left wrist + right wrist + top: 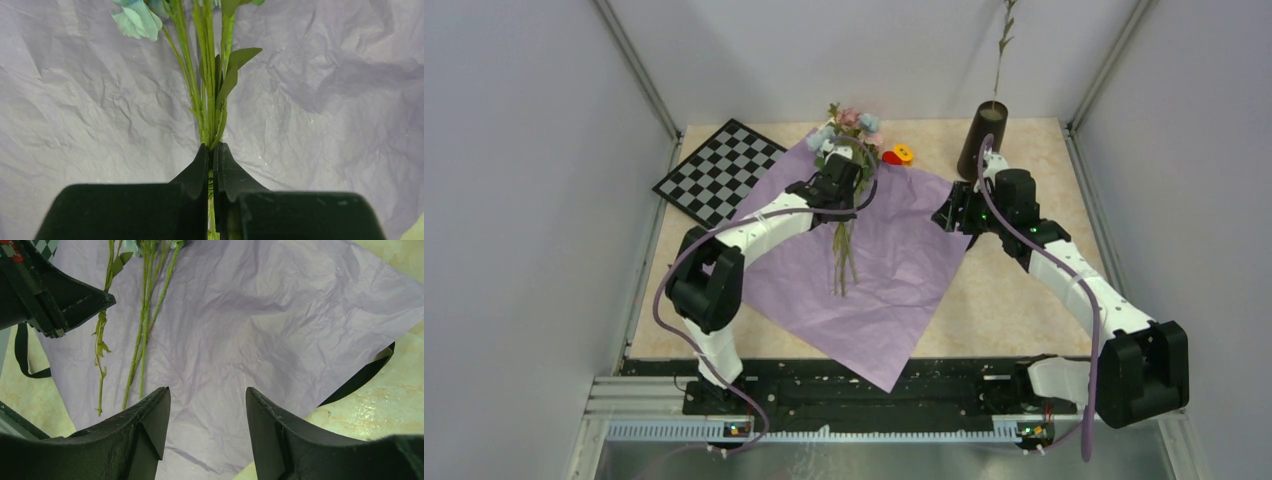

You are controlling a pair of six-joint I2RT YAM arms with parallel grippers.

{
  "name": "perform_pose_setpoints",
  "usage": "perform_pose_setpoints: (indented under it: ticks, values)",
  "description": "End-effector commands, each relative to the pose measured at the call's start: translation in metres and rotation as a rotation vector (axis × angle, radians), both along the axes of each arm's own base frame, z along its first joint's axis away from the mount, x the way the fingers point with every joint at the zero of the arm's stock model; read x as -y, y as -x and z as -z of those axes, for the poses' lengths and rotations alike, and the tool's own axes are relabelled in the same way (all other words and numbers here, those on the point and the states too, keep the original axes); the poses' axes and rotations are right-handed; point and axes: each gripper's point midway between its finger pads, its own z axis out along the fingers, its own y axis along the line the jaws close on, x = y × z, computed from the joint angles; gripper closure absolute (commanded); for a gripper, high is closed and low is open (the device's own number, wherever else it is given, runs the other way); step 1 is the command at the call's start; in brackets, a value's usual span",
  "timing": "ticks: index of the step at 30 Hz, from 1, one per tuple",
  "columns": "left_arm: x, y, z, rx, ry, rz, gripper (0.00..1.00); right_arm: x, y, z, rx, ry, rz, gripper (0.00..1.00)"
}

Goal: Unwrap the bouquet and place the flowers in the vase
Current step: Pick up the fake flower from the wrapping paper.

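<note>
The bouquet is undone: its lilac paper [874, 260] lies spread flat on the table. On it lie the flowers [850, 128], blooms toward the back and thin green stems [842, 255] trailing forward. My left gripper [848, 172] is shut on the bunched stems [207, 100] just below the leaves, and a light-blue bloom [137, 17] shows ahead of the left gripper [212, 147]. My right gripper [207, 392] hangs open over the paper's [240, 330] right part, holding nothing, apart from the stems [145, 325]. The dark vase [981, 140] stands upright at the back right with one tall sprig [1001, 50] in it.
A checkered board [719, 170] lies at the back left, partly under the paper. A small red-and-yellow toy block [898, 154] sits between the blooms and the vase. Black ribbon [357, 382] pokes out from under the paper's right edge. Grey walls enclose three sides.
</note>
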Motion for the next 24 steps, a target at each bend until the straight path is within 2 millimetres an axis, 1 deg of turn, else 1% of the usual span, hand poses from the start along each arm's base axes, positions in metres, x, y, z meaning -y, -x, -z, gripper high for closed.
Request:
perform_pose_setpoints:
  ticks: [1, 3, 6, 9, 10, 13, 15, 18, 20, 21, 22, 23, 24]
  values:
    - [0.007, 0.006, -0.034, 0.072, 0.097, 0.017, 1.0, -0.003, -0.001, -0.019, 0.052, -0.023, -0.005, 0.42]
    - [0.009, 0.009, -0.043, 0.096, 0.133, 0.027, 1.0, -0.004, -0.001, -0.021, 0.055, -0.027, -0.009, 0.42]
    - [0.014, 0.014, -0.062, 0.142, 0.2, 0.056, 1.0, -0.007, 0.001, -0.025, 0.065, -0.04, -0.027, 0.42]
    - [0.021, 0.025, -0.081, 0.19, 0.291, 0.108, 1.0, -0.016, 0.006, -0.033, 0.091, -0.074, -0.09, 0.42]
    - [0.024, 0.029, -0.092, 0.219, 0.326, 0.132, 1.0, -0.021, 0.008, -0.037, 0.105, -0.091, -0.113, 0.42]
    - [0.03, 0.042, -0.112, 0.27, 0.41, 0.191, 1.0, -0.035, 0.016, -0.052, 0.144, -0.156, -0.201, 0.4]
    - [0.038, 0.054, -0.126, 0.303, 0.475, 0.259, 1.0, -0.048, 0.025, -0.064, 0.169, -0.213, -0.292, 0.38]
    - [0.042, 0.07, -0.145, 0.345, 0.555, 0.323, 1.0, -0.068, 0.041, -0.084, 0.187, -0.319, -0.44, 0.37]
    - [0.046, 0.083, -0.159, 0.377, 0.616, 0.377, 1.0, -0.077, 0.05, -0.095, 0.187, -0.38, -0.507, 0.37]
    - [0.05, 0.089, -0.17, 0.404, 0.659, 0.412, 1.0, -0.081, 0.054, -0.102, 0.195, -0.408, -0.536, 0.37]
    - [0.051, 0.097, -0.173, 0.411, 0.695, 0.436, 1.0, -0.085, 0.058, -0.108, 0.202, -0.433, -0.565, 0.37]
    - [0.054, 0.104, -0.185, 0.435, 0.743, 0.466, 1.0, -0.09, 0.062, -0.116, 0.215, -0.457, -0.589, 0.37]
    - [0.056, 0.112, -0.188, 0.44, 0.782, 0.493, 1.0, -0.094, 0.066, -0.123, 0.228, -0.477, -0.61, 0.37]
